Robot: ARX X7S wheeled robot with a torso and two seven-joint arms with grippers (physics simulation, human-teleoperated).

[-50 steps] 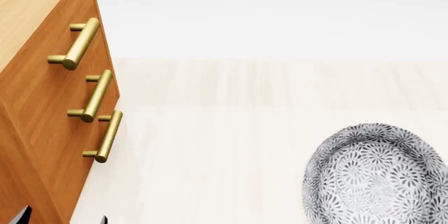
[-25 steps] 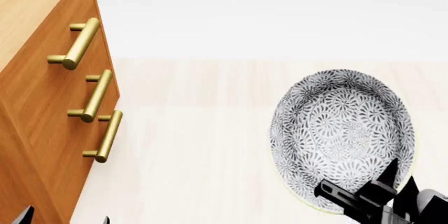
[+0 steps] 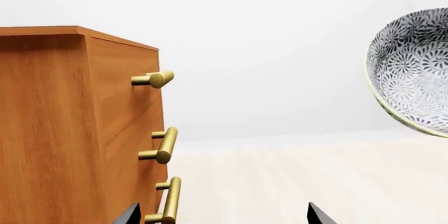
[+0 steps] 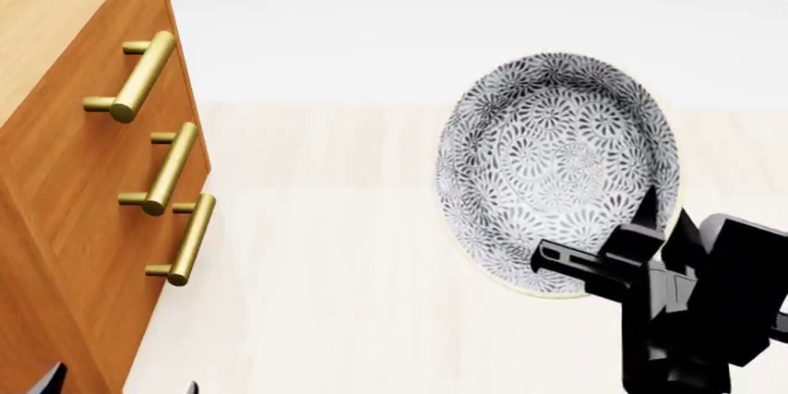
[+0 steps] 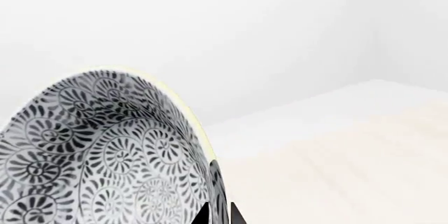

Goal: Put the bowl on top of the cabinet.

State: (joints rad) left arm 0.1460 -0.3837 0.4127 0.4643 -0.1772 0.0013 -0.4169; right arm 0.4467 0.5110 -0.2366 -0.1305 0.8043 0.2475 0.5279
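Much of the scene was cut off. In the head view the cabinet [image 4: 74, 182] ran out of the picture's left edge, so only a slice of its top and the drawer front with three brass handles [image 4: 169, 169] showed. Of the left gripper [image 4: 117, 385] only two dark fingertips poked in at the bottom edge, spread apart with nothing between them. The left wrist view showed the same tips wide apart and, unlike the head view, the cabinet's side and top edge. The bowl [image 4: 556, 171] was held up in the air, tilted so its patterned inside faced the head camera, well apart from the cabinet and to its right. The right gripper [image 4: 615, 251] was clamped on the bowl's lower rim. The right wrist view showed the bowl's inside close up on the left, with floor and wall to its right, rim pinched between dark fingers [image 5: 218, 211] at the frame's edge
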